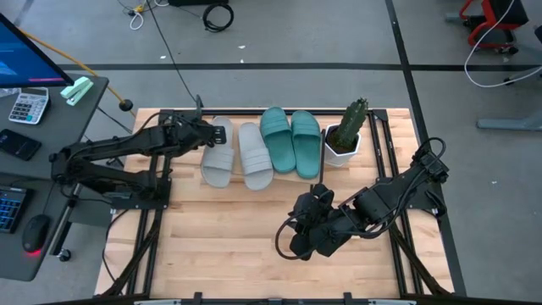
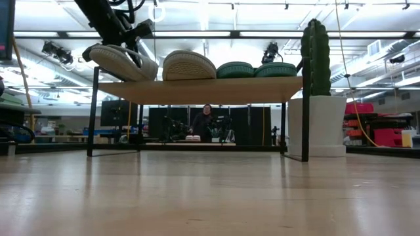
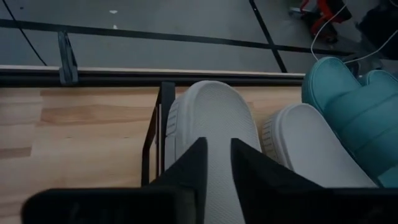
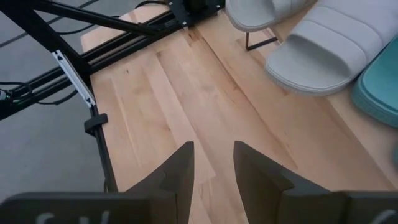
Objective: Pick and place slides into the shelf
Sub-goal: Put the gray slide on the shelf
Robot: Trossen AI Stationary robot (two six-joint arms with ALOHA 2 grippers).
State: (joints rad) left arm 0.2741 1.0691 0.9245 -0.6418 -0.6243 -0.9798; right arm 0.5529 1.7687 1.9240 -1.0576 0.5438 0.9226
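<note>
Grey rubber is the matter in hand: the left end effector (image 1: 206,134) sits at the shelf's (image 2: 197,89) left end, its fingers (image 3: 194,163) narrowly parted over the bare heel of the outermost grey slide (image 1: 218,154). In the low view that slide (image 2: 121,62) rides tilted, left side raised — whether it is pinched or only touched I cannot tell for certain, though it looks gripped. Just beside it lies the second grey slide (image 1: 256,155), flat on the plank, then the two teal slides (image 1: 293,141) side by side, and past the shelf's right end a cactus (image 1: 354,119) in a white pot (image 1: 339,151). Lower right, well apart from the shelf, the right end effector (image 1: 303,246) waits above the bare wooden surface (image 1: 220,237), fingers spread and holding nothing.

These slides should handle as light, soft and bendy — the wide strap is the natural hold, since it gives a raised edge to pinch; the ribbed sole probably grips the plank rather than slipping. A pinch at one end may let the slide droop.

No brand, label or writing can be read on anything.
</note>
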